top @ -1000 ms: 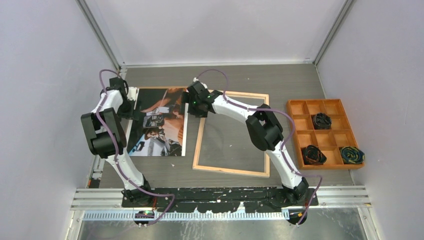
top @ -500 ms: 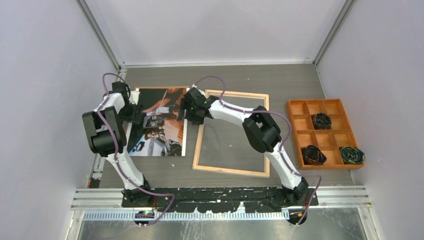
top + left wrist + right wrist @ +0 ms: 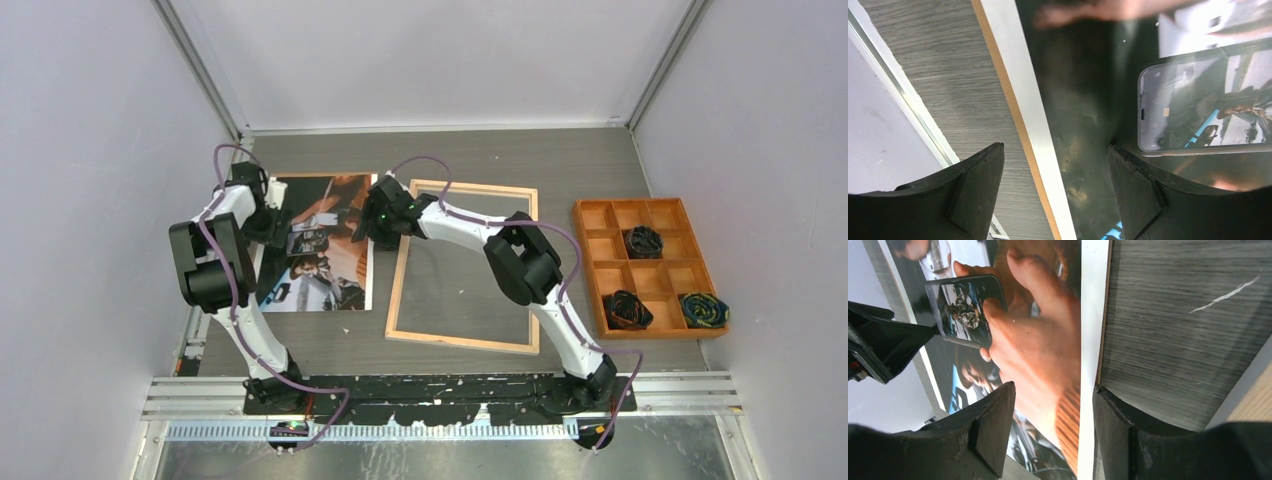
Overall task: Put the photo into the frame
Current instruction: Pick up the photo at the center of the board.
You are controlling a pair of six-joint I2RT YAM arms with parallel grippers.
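The photo (image 3: 320,245) lies face up on the table at the left, showing a hand with a phone. The frame (image 3: 400,280) lies to its right with the light wood side up. My left gripper (image 3: 270,222) is open at the photo's left edge. In the left wrist view its jaws (image 3: 1055,185) straddle the white border (image 3: 1018,90), one finger over the table and one over the print. My right gripper (image 3: 368,228) is open at the photo's right edge. Its jaws (image 3: 1053,425) straddle that border (image 3: 1090,340), with a corner of the frame (image 3: 1253,400) beside them.
A thin brown backing board (image 3: 1013,115) shows under the photo's left edge. An orange compartment tray (image 3: 655,280) stands at the right, holding three dark bundles (image 3: 643,241). White walls with metal rails close in the table on three sides.
My right gripper has moved a little along the photo's right edge, and its jaws have narrowed. The left gripper has shifted slightly along the photo's left edge.
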